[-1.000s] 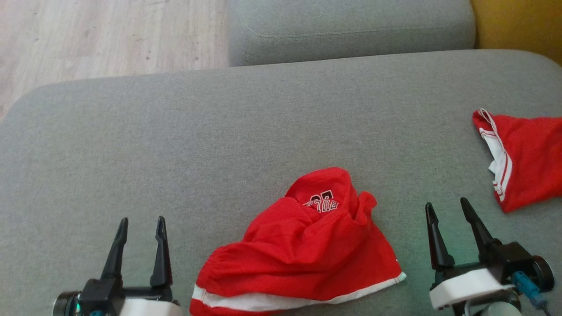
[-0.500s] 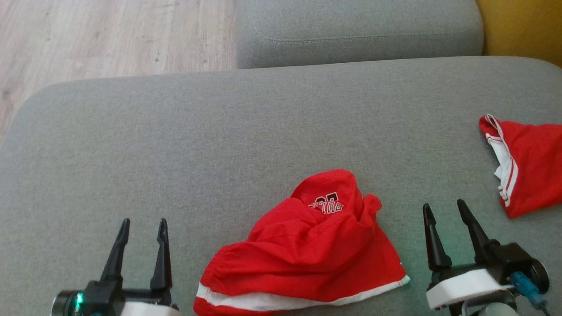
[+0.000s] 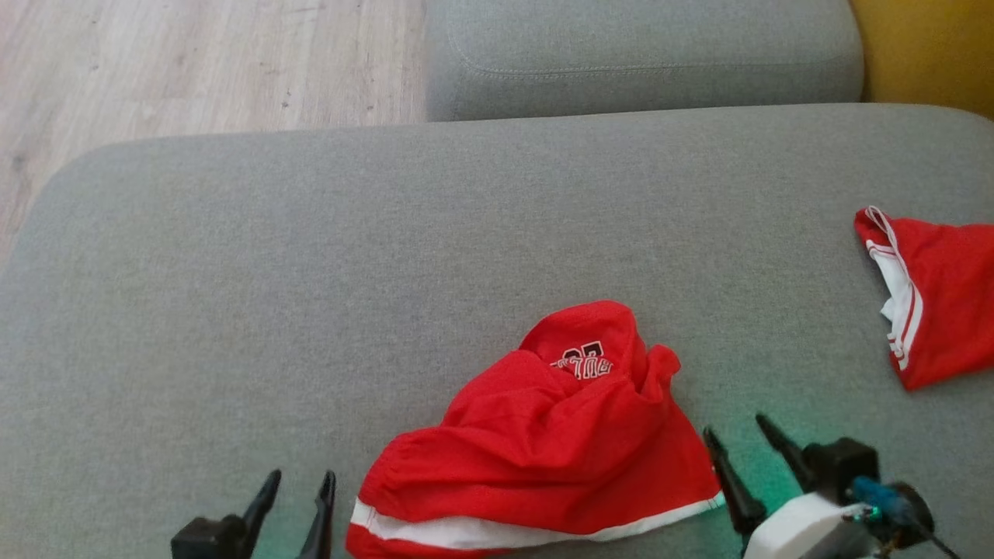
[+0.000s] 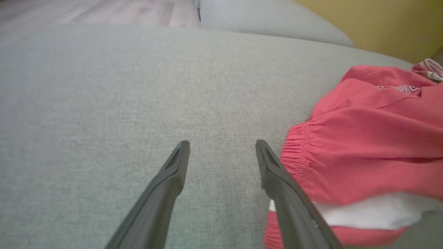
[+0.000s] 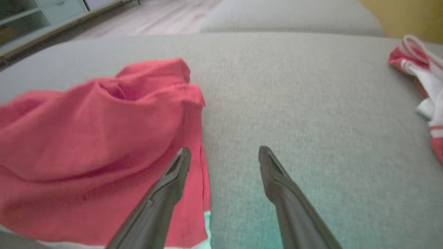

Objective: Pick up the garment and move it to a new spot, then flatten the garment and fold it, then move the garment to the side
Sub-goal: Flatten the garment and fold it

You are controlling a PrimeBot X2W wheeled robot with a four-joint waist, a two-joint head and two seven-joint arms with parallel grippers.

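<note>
A crumpled red garment (image 3: pixel 543 458) with a white band and a printed logo lies bunched at the near middle of the grey cushion. My left gripper (image 3: pixel 301 483) stands open just left of its elastic waistband; in the left wrist view the garment (image 4: pixel 367 145) sits right beside the right finger. On the other side, my right gripper (image 3: pixel 734 428) is open at the garment's right hem. The right wrist view has the garment (image 5: pixel 86 148) to the left, its edge against the left finger. Nothing is held between either pair of fingers.
A second red and white garment (image 3: pixel 936 291) lies at the cushion's right edge, also seen as cloth (image 5: pixel 424 72) in the right wrist view. Another grey cushion (image 3: pixel 644 54) sits behind. Wooden floor (image 3: pixel 178 62) lies at far left, and a yellow wall (image 3: pixel 928 50) at far right.
Both grippers have dropped lower in the head view and moved inward toward the garment's two sides. The camera has shifted slightly. The garment itself lies unchanged.
</note>
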